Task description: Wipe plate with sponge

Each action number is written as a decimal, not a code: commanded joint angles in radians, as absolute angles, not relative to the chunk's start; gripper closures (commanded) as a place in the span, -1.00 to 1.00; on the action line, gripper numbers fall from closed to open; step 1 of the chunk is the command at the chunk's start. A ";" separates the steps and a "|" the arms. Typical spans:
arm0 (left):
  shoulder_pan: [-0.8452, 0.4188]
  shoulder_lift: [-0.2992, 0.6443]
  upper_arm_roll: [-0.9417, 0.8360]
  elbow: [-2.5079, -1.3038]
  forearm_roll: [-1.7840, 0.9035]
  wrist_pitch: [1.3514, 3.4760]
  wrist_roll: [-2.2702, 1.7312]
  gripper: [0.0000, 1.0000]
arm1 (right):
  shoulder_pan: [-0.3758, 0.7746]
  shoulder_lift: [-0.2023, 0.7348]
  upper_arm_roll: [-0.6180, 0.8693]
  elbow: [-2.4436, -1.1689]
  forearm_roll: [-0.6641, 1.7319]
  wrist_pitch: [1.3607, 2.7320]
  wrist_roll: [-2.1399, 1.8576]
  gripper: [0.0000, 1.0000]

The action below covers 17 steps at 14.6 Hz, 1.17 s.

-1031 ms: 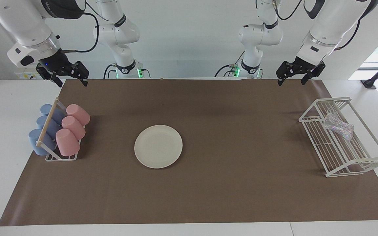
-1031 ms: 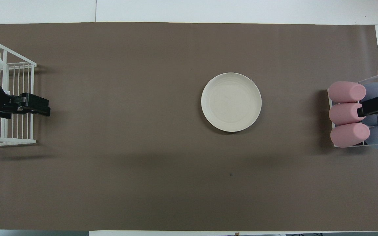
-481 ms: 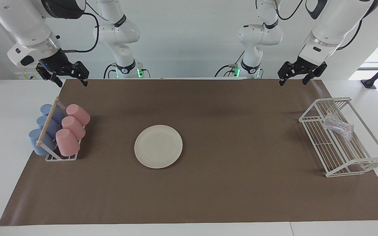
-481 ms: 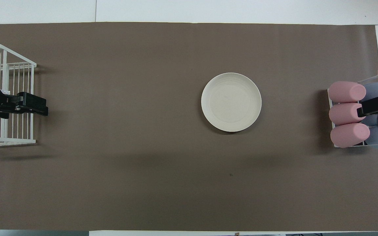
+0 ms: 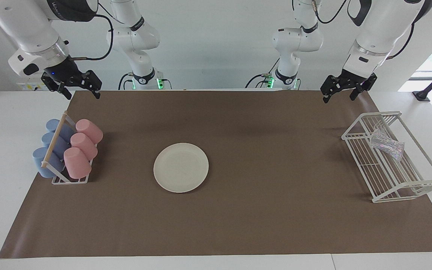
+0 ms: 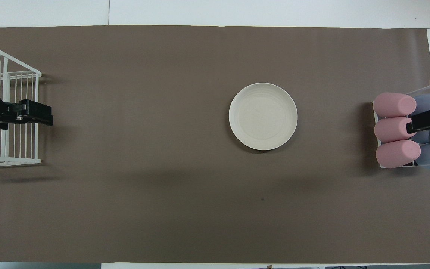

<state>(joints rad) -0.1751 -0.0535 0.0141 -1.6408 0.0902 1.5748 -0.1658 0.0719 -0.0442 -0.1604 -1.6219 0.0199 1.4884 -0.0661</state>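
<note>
Brown paper covers the counter [image 5: 238,225], and in the facing view the cream plate [image 5: 181,167] lies flat on it near the middle, somewhat toward the right arm's end. The glittery sponge [image 5: 387,145] rests on a white wire rack [image 5: 392,176] at the left arm's end, well apart from the plate. The left end effector [image 5: 339,95] hangs empty with its fingers spread, over the mat's edge by the rack; the right end effector [image 5: 78,89] waits, also spread and empty, above the mat's corner near a stand of pink and blue cups [image 5: 68,152]. From overhead, the plate [image 6: 263,116] sits bare on the paper, the left end effector [image 6: 37,113] covers part of the rack [image 6: 17,142], and the sponge cannot be seen there. The right end effector [image 6: 424,121] overlaps the cups [image 6: 394,129]. Judging ahead, the rack's wires and raised rails could catch a finger on the way down to the sponge, and the light sponge may slip from a shallow pinch.
</note>
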 commanded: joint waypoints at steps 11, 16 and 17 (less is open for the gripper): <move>-0.201 0.069 0.008 -1.789 0.651 1.839 -0.263 -1.00 | 0.072 -0.035 -0.158 -1.603 0.023 1.470 -0.028 -1.00; -0.183 0.143 0.011 -1.859 0.938 1.969 -0.339 -1.00 | 0.072 -0.035 -0.156 -1.603 0.023 1.470 -0.028 -1.00; -0.173 0.144 0.011 -1.882 0.989 1.979 -0.394 -1.00 | 0.072 -0.035 -0.156 -1.603 0.023 1.470 -0.028 -1.00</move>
